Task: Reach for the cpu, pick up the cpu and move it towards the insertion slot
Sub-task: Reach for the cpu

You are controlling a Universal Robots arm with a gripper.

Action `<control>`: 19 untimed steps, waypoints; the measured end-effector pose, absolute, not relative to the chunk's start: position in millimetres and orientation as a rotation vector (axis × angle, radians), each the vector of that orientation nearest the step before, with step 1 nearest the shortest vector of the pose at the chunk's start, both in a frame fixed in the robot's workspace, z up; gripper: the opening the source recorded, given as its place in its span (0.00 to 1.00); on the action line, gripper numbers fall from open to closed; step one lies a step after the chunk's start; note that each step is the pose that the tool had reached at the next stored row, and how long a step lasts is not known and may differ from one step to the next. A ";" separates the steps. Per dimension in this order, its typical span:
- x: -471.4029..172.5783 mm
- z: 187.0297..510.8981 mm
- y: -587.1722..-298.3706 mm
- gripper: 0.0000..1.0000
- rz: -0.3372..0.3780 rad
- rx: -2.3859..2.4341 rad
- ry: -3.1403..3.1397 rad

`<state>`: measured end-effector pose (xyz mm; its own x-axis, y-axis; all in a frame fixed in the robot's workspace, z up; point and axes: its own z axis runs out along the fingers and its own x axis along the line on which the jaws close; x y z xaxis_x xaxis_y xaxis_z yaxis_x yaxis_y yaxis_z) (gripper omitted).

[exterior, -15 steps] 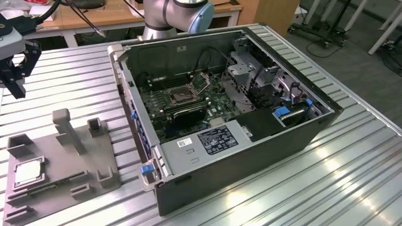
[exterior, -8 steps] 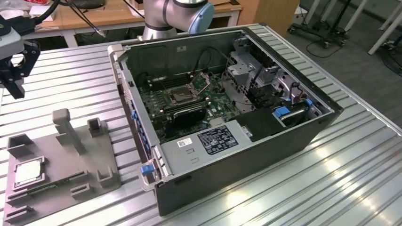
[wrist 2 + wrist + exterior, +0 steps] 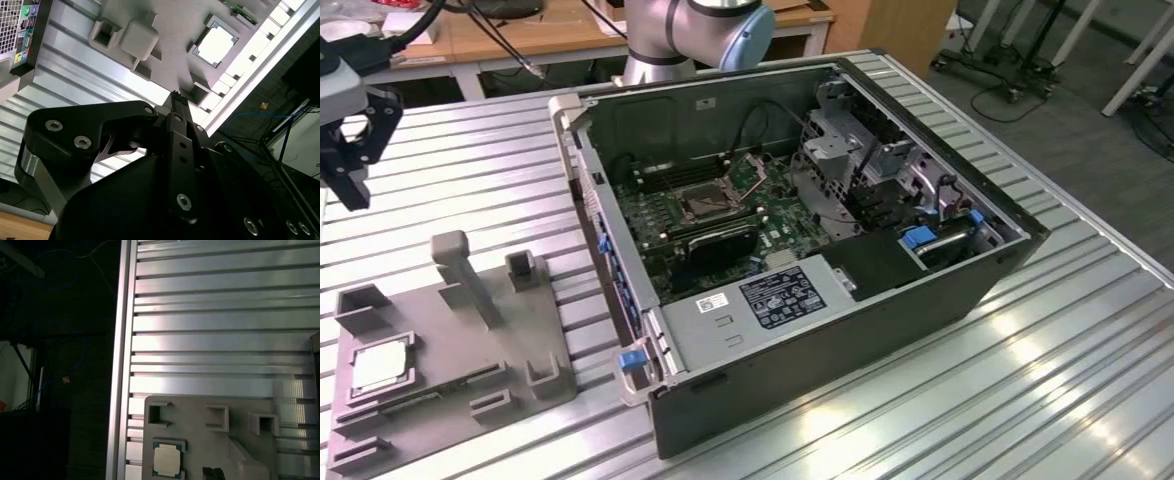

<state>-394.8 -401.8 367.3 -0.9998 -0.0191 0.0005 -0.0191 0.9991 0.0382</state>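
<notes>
The cpu (image 3: pixel 380 366) is a small silvery square chip lying flat in a recess of the grey fixture plate (image 3: pixel 454 350), near the front on the exterior view's left. Both wrist views also show the cpu (image 3: pixel 216 45) (image 3: pixel 166 460) in its recess. My gripper (image 3: pixel 347 165) hangs at the left edge of the exterior view, above the ribbed table and behind the plate, apart from the chip. In the second wrist view the black gripper (image 3: pixel 176 98) points towards the plate. The insertion slot (image 3: pixel 700 203) is a dark square socket on the motherboard inside the open computer case.
The open computer case (image 3: pixel 854 330) lies on the ribbed metal table (image 3: pixel 467 170), with a labelled grey box (image 3: pixel 767 297) inside at the front. Upright blocks (image 3: pixel 460 270) rise from the fixture plate. The table edge (image 3: pixel 120 365) runs close beside the plate.
</notes>
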 end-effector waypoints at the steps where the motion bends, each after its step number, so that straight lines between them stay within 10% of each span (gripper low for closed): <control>1: -395.0 367.3 -401.8 0.11 -0.060 0.030 -3.140; 19: -403.6 367.1 -401.7 0.11 -0.060 0.030 -3.140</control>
